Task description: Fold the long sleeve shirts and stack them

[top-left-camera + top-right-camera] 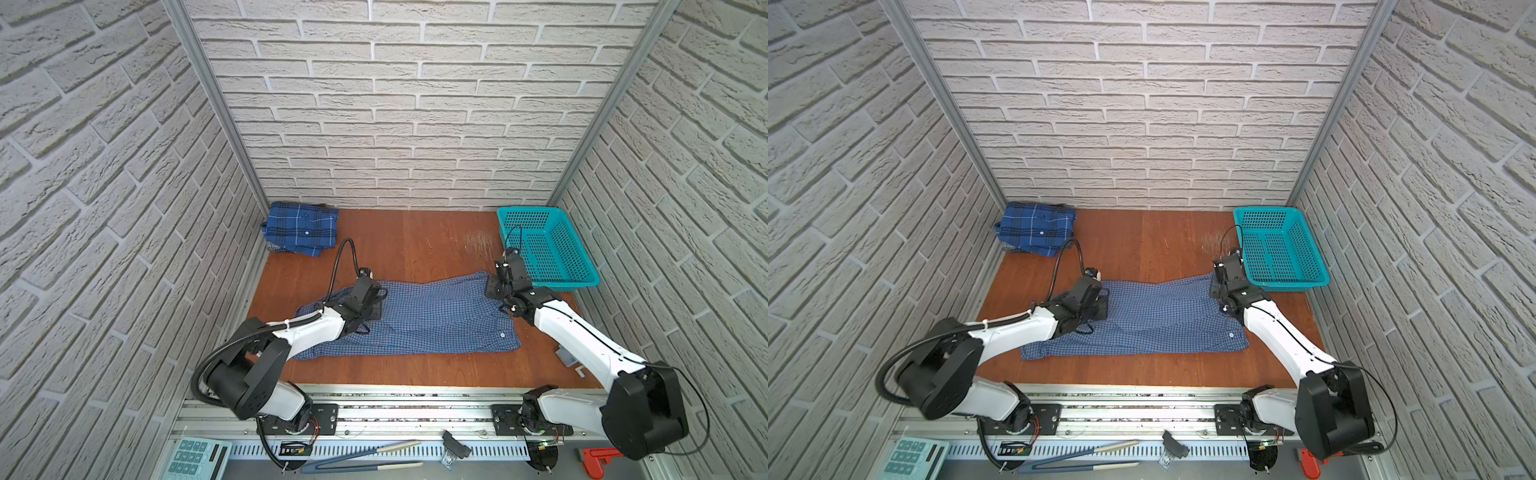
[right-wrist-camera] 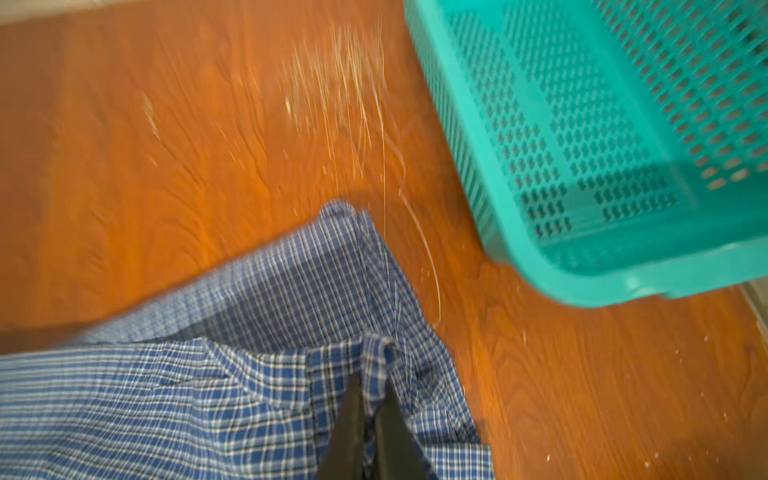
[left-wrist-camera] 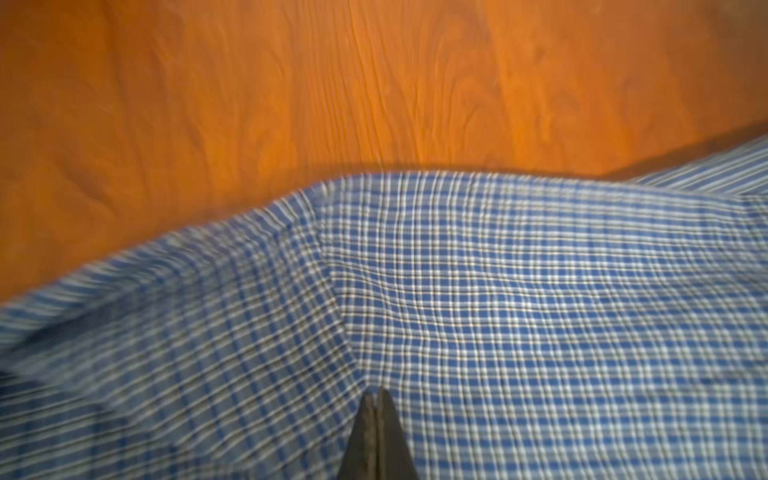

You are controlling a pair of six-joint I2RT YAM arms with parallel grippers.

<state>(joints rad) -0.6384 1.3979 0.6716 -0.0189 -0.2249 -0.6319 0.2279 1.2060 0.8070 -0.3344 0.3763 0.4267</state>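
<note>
The left gripper (image 3: 376,401) pinched the light blue fine-check cloth shirt (image 1: 436,320). The right gripper (image 2: 371,388) clenched its corner near the teal perforated plastic basket (image 1: 557,285).

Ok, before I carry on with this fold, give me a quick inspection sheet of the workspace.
Surface: wooden table, scratched patch toward the far right.
Job's things: light check shirt spread across the middle; plaid shirt folded in the far left corner.
Clutter: teal basket far right, nothing seen inside; small metal bits at the right edge.
Grippers: left gripper shut at the check shirt's left part, pinch unclear; right gripper shut on its bunched right corner.
Cables: black hose arches over the left wrist; thin wire loops above the right wrist.
Surroundings: brick-pattern walls; calculator and tongs below the front rail.
</note>
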